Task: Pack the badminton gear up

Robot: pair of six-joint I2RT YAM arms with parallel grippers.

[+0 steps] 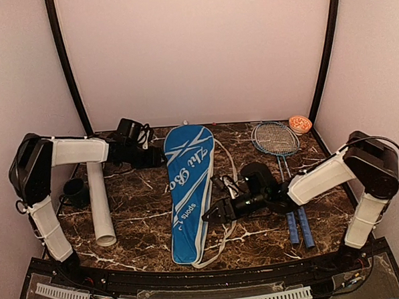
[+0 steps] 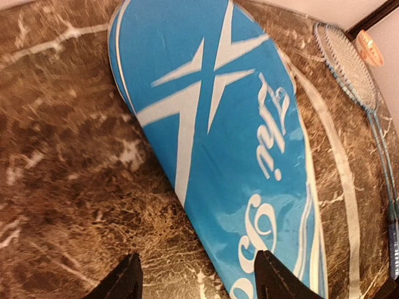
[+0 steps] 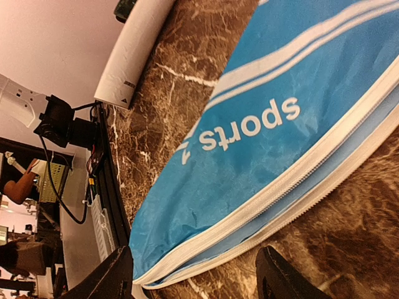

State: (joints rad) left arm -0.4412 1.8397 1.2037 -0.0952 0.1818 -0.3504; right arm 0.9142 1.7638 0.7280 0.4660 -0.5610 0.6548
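top camera overlooks the whole table point(image 1: 142, 213) from above; both wrist cameras sit close over the shared blue cover point(image 1: 190, 190).

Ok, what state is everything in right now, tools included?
Racket cover: flat on table, lettering up.
Rackets: outside the cover, lying flat.
White tube: lying on its side.
Left tool: open, empty, at cover's wide end.
Right tool: open, empty, by cover's zipper edge.
Orange bowl: upright.
Black cup: upright, it seems.

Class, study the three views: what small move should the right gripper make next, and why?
Probably move the open right gripper away from the racket cover's zipper edge and over to the rackets: the jaws hover near that edge, and the rackets lie outside.
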